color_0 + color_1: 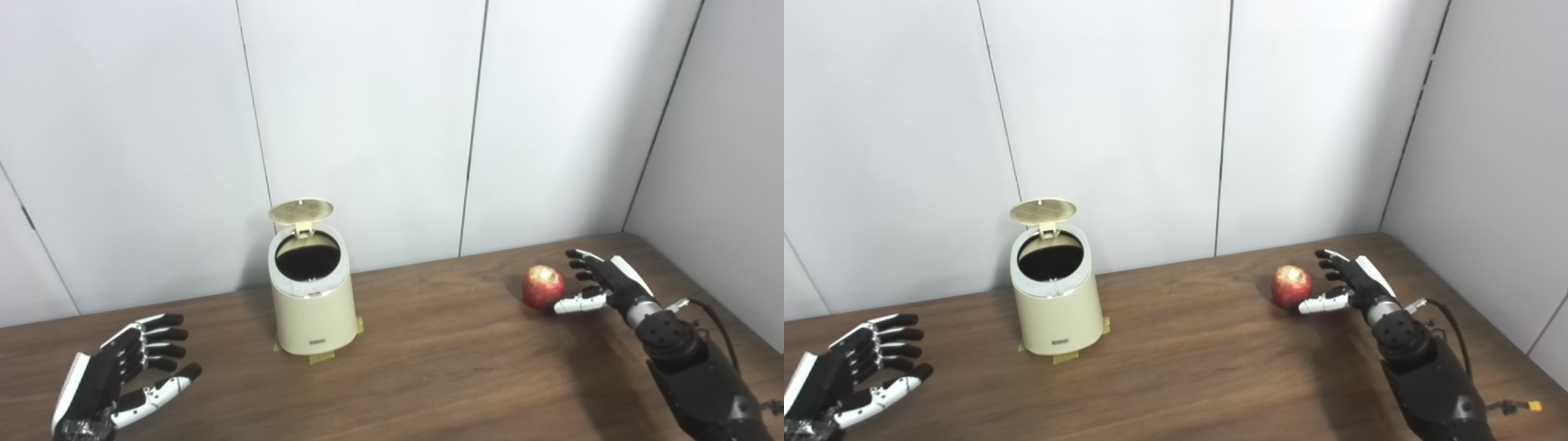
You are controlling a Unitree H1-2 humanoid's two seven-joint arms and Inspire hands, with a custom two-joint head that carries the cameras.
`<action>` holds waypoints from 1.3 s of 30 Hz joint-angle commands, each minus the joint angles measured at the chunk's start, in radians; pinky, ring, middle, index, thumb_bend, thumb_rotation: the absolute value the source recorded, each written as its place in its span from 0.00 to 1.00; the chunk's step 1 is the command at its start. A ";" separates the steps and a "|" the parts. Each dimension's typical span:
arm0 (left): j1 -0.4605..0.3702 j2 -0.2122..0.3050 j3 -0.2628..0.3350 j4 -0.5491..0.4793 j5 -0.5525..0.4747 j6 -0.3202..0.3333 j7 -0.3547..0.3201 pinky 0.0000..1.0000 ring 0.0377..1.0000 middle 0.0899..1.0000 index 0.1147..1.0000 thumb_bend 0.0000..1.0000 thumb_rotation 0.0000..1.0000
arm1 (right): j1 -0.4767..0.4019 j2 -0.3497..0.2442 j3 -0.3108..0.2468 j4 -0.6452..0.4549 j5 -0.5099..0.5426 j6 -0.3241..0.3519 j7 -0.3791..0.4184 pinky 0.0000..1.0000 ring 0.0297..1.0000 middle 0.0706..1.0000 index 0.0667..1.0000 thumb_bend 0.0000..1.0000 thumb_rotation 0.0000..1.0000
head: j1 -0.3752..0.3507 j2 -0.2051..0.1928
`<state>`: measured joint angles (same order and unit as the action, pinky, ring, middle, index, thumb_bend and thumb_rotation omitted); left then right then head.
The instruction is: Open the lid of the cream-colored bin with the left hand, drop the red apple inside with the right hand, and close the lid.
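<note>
The cream-colored bin (313, 309) stands on the wooden table (441, 367) left of centre, taped down at its base. Its round lid (301, 210) is tipped up and back, showing the dark inside. A red apple (542, 286) rests on the table to the right. My right hand (597, 285) is open just right of the apple, fingers spread around it, thumb close to its lower side; no grip shows. At the bottom left my left hand (125, 373) hovers open and holds nothing, well away from the bin.
White wall panels (367, 122) close the back of the table and a side wall (723, 184) runs along its right edge. Bare wood lies between the bin and the apple.
</note>
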<state>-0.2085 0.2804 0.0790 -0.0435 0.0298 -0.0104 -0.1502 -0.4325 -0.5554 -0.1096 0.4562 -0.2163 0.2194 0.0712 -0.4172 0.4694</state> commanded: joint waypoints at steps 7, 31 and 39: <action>-0.025 0.003 -0.006 -0.053 0.004 0.012 0.008 0.59 0.61 0.65 0.70 0.60 0.00 | -0.066 0.008 0.039 0.046 -0.005 -0.076 -0.023 0.78 0.88 0.91 0.89 0.84 0.15 | 0.009 0.011; -0.025 0.014 -0.012 -0.019 -0.001 -0.048 -0.010 0.57 0.60 0.65 0.71 0.57 0.00 | -0.092 -0.052 0.234 0.043 -0.119 -0.095 0.054 0.62 0.64 0.63 0.65 0.76 0.01 | 0.035 0.035; -0.023 0.011 -0.009 -0.016 -0.020 -0.038 -0.018 0.55 0.60 0.66 0.71 0.56 0.00 | -0.088 -0.048 0.244 0.101 -0.178 -0.198 -0.049 0.43 0.44 0.39 0.47 0.53 0.00 | 0.038 0.039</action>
<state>-0.1974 0.2791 0.0628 -0.0433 0.0296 -0.0210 -0.1676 -0.5108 -0.6026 0.1289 0.5532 -0.3818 0.0617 0.0326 -0.3774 0.5078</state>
